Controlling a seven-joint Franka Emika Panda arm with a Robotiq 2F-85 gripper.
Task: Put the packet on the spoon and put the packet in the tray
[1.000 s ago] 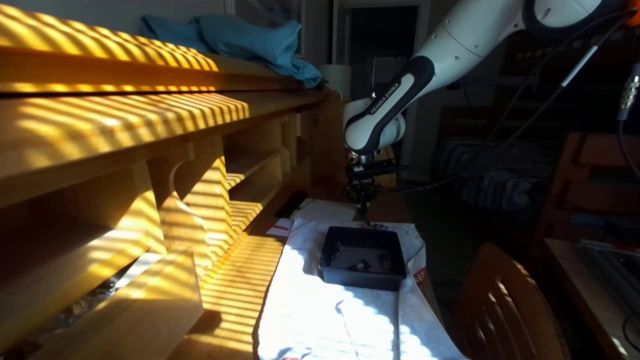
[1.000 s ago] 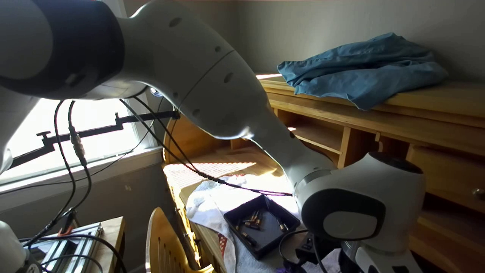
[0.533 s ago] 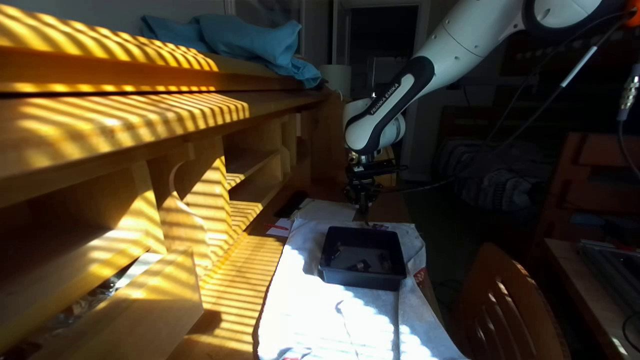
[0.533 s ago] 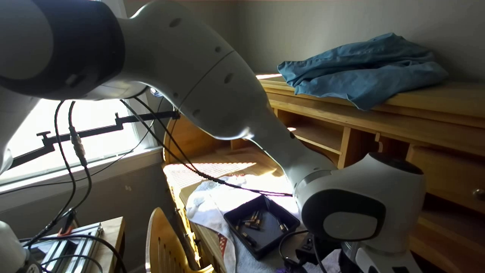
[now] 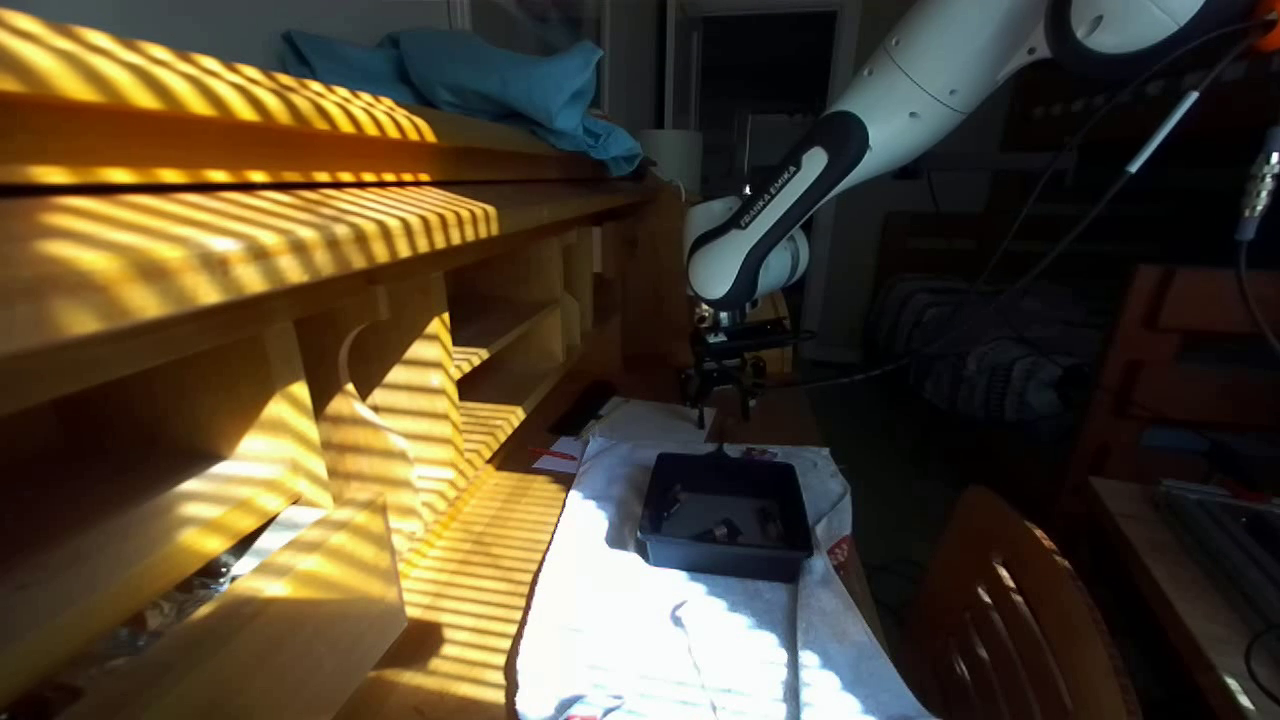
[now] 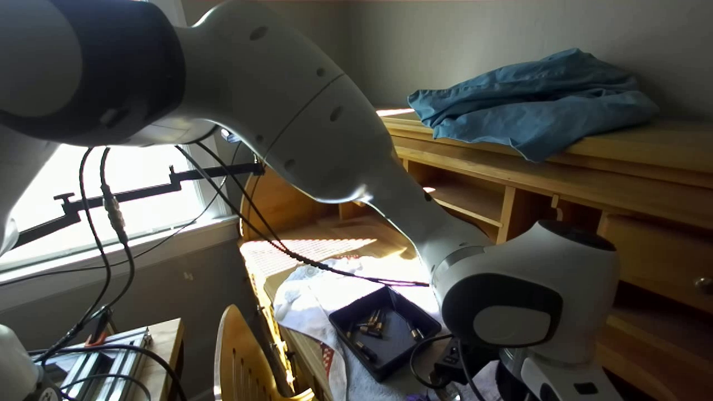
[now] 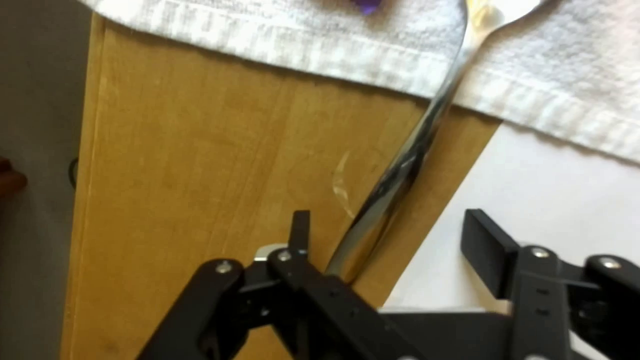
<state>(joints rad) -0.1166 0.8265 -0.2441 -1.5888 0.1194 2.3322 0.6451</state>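
Observation:
In the wrist view my gripper (image 7: 387,215) stands open, its black fingers wide apart with nothing held. A shiny metal spoon (image 7: 400,167) lies below and between them, its handle on the wooden desk and its bowl up on the white towel. Part of a purple thing (image 7: 367,5), possibly the packet, shows at that view's top edge; the purple thing (image 5: 760,453) also lies just behind the tray in an exterior view. The dark tray (image 5: 725,560) rests on the towel, on the near side of the gripper there. Several black-and-gold batteries (image 6: 374,323) lie inside the tray (image 6: 398,342).
A white sheet of paper (image 7: 540,195) lies right of the spoon handle, under one finger. Wooden shelving (image 5: 400,400) runs along the desk's side. A wooden chair (image 5: 1010,610) stands at the opposite edge. A black cable (image 6: 334,270) hangs near the arm.
The gripper was shut on the spoon's handle; its fingers have now spread apart and let go. The spoon has dropped free below them. The arm has shifted only slightly.

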